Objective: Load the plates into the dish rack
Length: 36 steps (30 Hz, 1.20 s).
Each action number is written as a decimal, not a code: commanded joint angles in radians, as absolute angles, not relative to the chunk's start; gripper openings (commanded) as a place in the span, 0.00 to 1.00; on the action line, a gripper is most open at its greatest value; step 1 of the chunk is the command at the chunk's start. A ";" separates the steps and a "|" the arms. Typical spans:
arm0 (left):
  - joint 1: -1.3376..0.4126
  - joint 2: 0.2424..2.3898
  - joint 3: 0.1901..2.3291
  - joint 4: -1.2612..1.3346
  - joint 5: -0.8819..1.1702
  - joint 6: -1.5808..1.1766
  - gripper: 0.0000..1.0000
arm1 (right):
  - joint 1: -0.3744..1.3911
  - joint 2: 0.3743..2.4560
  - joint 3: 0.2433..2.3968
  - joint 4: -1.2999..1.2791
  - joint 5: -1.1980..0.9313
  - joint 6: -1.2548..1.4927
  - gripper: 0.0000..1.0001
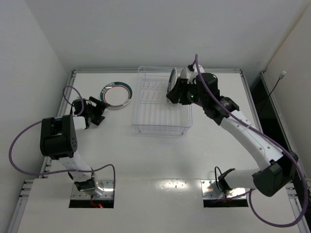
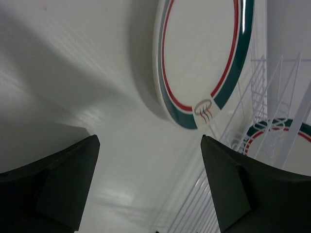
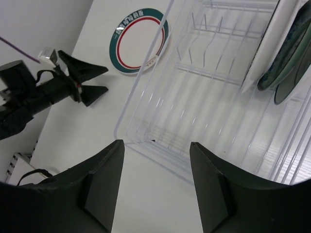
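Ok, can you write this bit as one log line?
left claw: open, by flat teal-rimmed round plate | right claw: open, above clear dish rack | upright plates: in rack

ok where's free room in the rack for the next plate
The rack's left side and near end are bare, bordered by its left wall. Crowded only in the far right corner, where plates stand on edge.

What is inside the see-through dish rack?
Plates stand on edge at one end of the dish rack: a white plate and a dark teal plate show. They overlap, and the right arm hides them from above, so I cannot count them. Other slots are bare.
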<state>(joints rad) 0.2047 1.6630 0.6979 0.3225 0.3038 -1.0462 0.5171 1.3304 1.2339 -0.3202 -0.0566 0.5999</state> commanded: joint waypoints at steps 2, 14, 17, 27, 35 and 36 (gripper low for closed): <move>0.209 1.811 0.817 0.416 0.287 -1.100 0.77 | 0.503 1.247 1.201 -0.308 -0.063 0.551 0.54; 0.209 1.968 0.975 0.391 0.366 -1.003 0.15 | 0.465 1.138 1.161 -0.367 -0.035 0.540 0.57; 0.219 1.968 0.976 0.380 0.376 -1.003 0.01 | 0.465 1.147 1.181 -0.376 -0.055 0.540 0.57; 0.279 1.741 1.006 0.275 0.373 -0.991 0.00 | 0.456 1.149 1.171 -0.376 -0.077 0.540 0.57; 0.324 1.364 0.945 0.285 0.455 -1.026 0.00 | 0.443 1.229 1.114 -0.215 -0.363 0.548 0.58; 0.324 1.338 0.928 0.297 0.477 -1.043 0.00 | 0.430 1.229 1.088 -0.157 -0.464 0.592 0.67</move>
<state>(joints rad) 0.3237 1.4315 0.9493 0.2119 0.3721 -1.0073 0.4507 1.2224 1.1324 -0.3191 -0.2539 0.5484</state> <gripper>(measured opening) 0.028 0.641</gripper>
